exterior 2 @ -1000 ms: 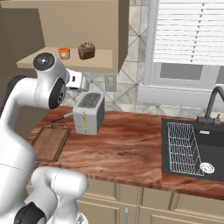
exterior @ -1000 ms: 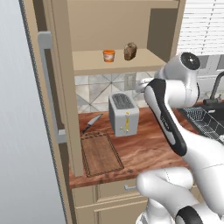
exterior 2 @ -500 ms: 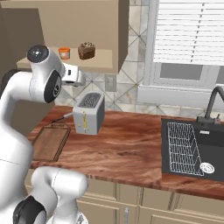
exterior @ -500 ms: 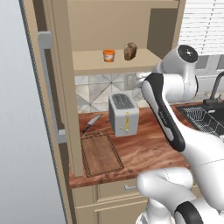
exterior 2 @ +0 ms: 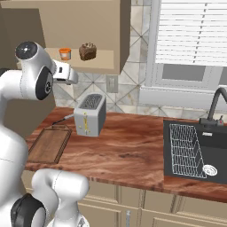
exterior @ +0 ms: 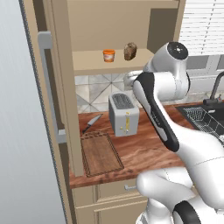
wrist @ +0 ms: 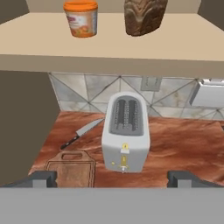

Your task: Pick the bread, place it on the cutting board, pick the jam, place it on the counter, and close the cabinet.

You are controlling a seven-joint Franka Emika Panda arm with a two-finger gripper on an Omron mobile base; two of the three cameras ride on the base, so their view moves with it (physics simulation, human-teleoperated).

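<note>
bread (wrist: 144,16) above gripper (wrist: 112,178) (beside jam (wrist: 81,18))

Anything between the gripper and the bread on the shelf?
Nothing visible. The bread sits on the open cabinet shelf beside the jam, apart from it. The gripper is open, facing the shelf from in front and lower down, above the toaster. The shelf's front edge is the one thing to clear.

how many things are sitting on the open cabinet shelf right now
2. The jam stands on the shelf's left part; the bread sits beside it to the right, apart from it. The shelf's far corners are partly hidden, so something small could be hidden there.
</note>
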